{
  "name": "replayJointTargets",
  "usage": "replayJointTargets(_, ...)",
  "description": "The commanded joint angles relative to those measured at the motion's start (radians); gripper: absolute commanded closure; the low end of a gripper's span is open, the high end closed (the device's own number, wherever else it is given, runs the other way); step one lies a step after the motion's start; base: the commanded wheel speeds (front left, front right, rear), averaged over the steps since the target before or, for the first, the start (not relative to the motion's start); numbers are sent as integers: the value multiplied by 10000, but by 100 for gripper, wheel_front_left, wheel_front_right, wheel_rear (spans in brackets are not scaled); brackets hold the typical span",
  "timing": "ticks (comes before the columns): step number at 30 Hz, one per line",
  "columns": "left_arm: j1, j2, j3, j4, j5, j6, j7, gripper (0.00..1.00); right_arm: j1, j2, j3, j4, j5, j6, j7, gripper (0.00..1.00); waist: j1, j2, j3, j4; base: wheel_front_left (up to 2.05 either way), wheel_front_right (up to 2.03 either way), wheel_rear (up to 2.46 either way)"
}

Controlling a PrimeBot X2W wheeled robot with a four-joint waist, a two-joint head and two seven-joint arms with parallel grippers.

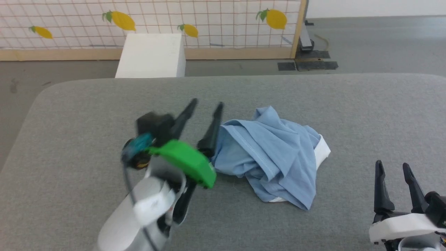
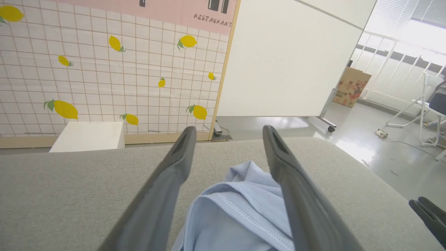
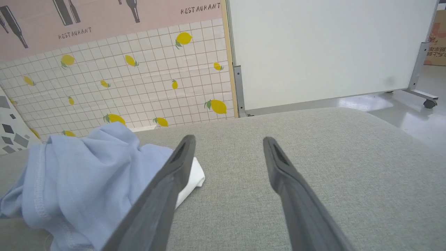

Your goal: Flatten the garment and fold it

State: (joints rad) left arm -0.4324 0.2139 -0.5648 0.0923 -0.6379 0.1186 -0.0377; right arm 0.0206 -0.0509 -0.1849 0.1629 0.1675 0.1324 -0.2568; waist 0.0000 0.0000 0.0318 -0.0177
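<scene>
The garment (image 1: 275, 153), a light blue shirt with a white collar part showing at its right edge, lies crumpled in a heap near the middle of the grey table (image 1: 87, 115). My left gripper (image 1: 206, 103) stands open just left of the heap, slightly blurred. In the left wrist view the garment (image 2: 237, 212) lies low between the two spread fingers (image 2: 174, 164), with nothing pinched. My right gripper (image 1: 393, 166) is open at the table's front right, apart from the cloth. In the right wrist view the garment (image 3: 83, 181) sits to the left of the open gripper (image 3: 228, 139).
A white box (image 1: 151, 55) stands on the floor beyond the table's far edge, before a lemon-patterned tiled panel (image 1: 209, 21). A white partition on wheels (image 2: 289, 59) stands to the right, with a cardboard box (image 2: 350, 87) and a chair behind.
</scene>
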Motion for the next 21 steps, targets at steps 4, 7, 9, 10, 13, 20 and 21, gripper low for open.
replayJointTargets(4, 1361, 536, 372, -1094, 832, 541, -1722, 0, 146, 7, -54, -121, -97, -17, -49, 0, 0, 0, -39, 209, 0, 0, 0)
replayJointTargets(7, 2294, 725, 684, -1542, 1399, 887, -2157, 0, 152, 7, -62, -173, -102, -17, -49, 0, 0, 0, -11, 187, 0, 0, 0)
replayJointTargets(9, 2981, 667, 1100, -2033, 2006, 1134, -2226, 0, 157, 7, -77, -231, -91, -17, -49, 0, 0, 0, 19, 171, 0, 0, 0)
replayJointTargets(10, 3287, 516, 1372, -2320, 2233, 1219, -2231, 0, 165, 7, -71, -256, -86, -17, -49, 0, 0, 0, 30, 164, 0, 0, 0)
replayJointTargets(13, 4426, 61, 2117, -2853, 3044, 1213, -2236, 0, 207, 7, -19, -324, -60, -17, -49, 0, 0, 0, 47, 130, 0, 0, 0)
replayJointTargets(20, 5856, -1037, 3249, -2630, 3712, 353, -2239, 0, 404, 7, 99, -369, -45, -17, -49, 0, 0, 0, -67, 203, 0, 0, 0)
replayJointTargets(21, 5896, -1142, 3376, -2579, 3771, 199, -2239, 0, 401, 7, 95, -398, -56, -17, -49, 0, 0, 0, -73, 228, 0, 0, 0)
